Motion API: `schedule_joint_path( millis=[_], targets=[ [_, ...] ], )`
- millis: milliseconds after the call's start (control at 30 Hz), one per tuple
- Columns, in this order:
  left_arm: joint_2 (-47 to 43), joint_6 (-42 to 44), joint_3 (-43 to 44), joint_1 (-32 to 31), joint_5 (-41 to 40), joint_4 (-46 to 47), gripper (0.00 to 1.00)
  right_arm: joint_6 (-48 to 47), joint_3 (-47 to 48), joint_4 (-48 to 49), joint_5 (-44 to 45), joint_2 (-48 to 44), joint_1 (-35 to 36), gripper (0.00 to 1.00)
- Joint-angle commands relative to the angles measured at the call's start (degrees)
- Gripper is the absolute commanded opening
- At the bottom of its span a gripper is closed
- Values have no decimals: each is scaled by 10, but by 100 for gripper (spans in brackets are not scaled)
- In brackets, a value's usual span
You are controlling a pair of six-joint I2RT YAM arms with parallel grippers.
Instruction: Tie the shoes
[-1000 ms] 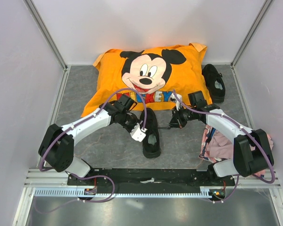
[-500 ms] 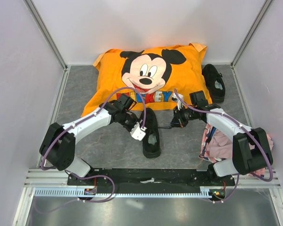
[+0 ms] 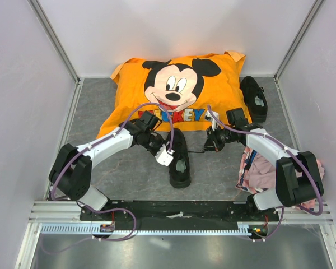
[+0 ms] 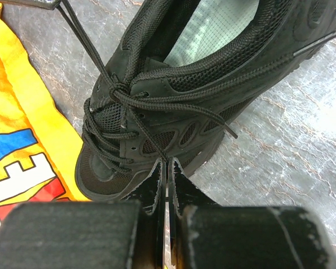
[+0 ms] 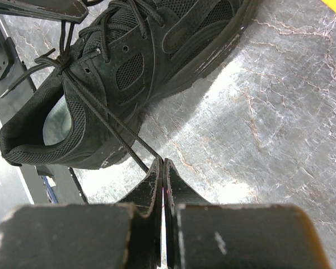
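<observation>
Closed tight, the left pincer (image 4: 167,168) shows no gap between its two fingers. Between their tips it pinches a thin black lace (image 4: 148,137). The lace runs straight up to where the laces cross over the tongue of the black low-top mesh sneaker (image 4: 173,95). That sneaker stands on its sole just beyond the fingertips. Its toe points toward the orange cartoon-mouse pillow (image 4: 17,129), and its pale grey-green insole (image 4: 218,28) is open to view at the heel end.

The right pincer (image 5: 161,165) is pressed together in the same way and grips a doubled lace, which leads to the same crossing. In its wrist view the sneaker lies ahead and to the left of the fingertips, side-on, with the heel nearer the left edge.

From above, the sneaker sits between the two pincers on the grey marbled tabletop (image 3: 101,168). Its toe is at the pillow's front edge and its heel points toward the arm bases. The left pincer is just beside the sneaker's left flank. The right pincer stands a little apart on the other side, with its lace stretched across the gap.

A second black sneaker (image 3: 253,98) lies at the far right beside the pillow, well apart from both pincers. A crumpled pink cloth (image 3: 260,168) rests near the right arm's base.
</observation>
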Motion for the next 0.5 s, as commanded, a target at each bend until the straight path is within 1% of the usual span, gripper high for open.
schedule_joint_path(
  millis=[0,100,133,167,200,233,267,333,367,433,467],
  targets=[
    [14,8,-11,22,-39,-32,2,-22,10,-13,43,9,-18,0],
    [7,-16,-1,21,-24,-30,2,1,19,-10,9,5,-16,0],
    [-2,-29,1,21,-20,-27,6,10,21,-4,1,-1,-14,0],
    [-9,-60,3,21,-11,-20,17,28,22,1,-5,-5,-9,0],
    [-15,-75,4,21,-9,-18,23,38,22,6,-18,-10,-7,0],
    [-22,-89,4,22,-7,-15,28,48,23,16,-25,-16,-4,0],
    [-41,-118,1,22,-5,-14,35,73,23,22,-30,-20,-2,0],
    [-65,-152,-13,22,-3,-5,42,96,21,46,-43,-31,1,0],
    [-90,-190,-19,22,-2,1,43,110,16,56,-45,-36,1,1],
    [-117,-230,-36,23,2,12,44,136,11,83,-49,-49,1,2],
    [-129,-277,-42,23,5,18,44,154,8,91,-50,-52,1,3]
  ],
)
